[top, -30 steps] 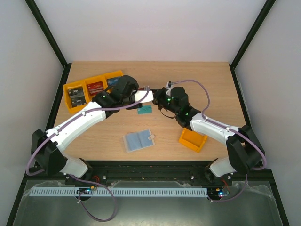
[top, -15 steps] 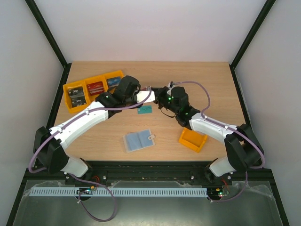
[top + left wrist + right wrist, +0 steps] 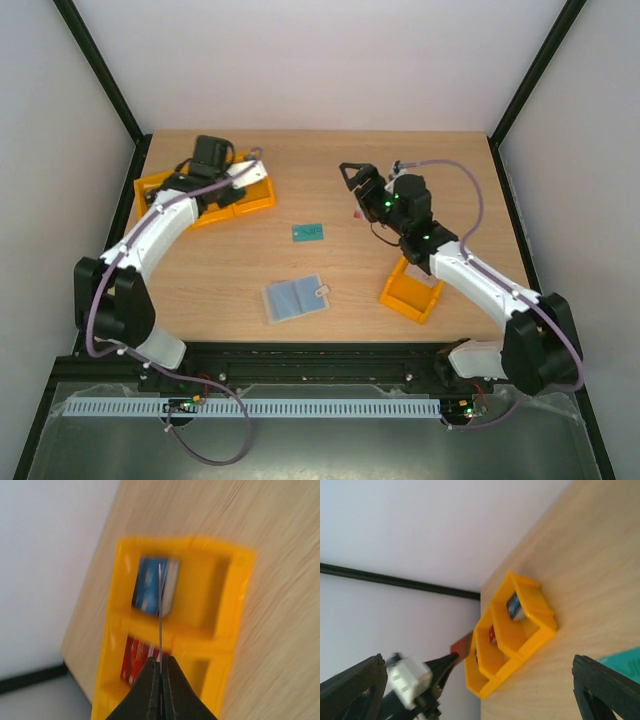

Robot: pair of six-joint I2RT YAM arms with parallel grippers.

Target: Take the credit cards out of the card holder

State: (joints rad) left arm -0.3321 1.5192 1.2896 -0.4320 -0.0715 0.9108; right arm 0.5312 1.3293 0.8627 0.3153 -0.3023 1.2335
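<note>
The card holder point(image 3: 293, 297) lies open near the front middle of the table, with neither gripper near it. A teal-green credit card point(image 3: 308, 233) lies flat behind it; its corner point(image 3: 626, 660) shows in the right wrist view. My left gripper point(image 3: 225, 185) hangs over the orange bins and is shut on a dark red credit card point(image 3: 462, 646). The left wrist view shows that card edge-on point(image 3: 160, 615), sticking out of the closed left gripper point(image 3: 161, 662). My right gripper point(image 3: 352, 180) stands open and empty at the back middle, with a small red card showing beneath it.
A row of orange-yellow bins point(image 3: 258, 197) sits at the back left, with a blue card point(image 3: 150, 587) and a red one point(image 3: 135, 662) in its compartments. A single orange bin point(image 3: 411, 296) stands at the front right, beside the right arm.
The left gripper shut on the dark red card at the table's middle and swung left with it to the bins. The right gripper let go, opened wide and drew back to the right.
</note>
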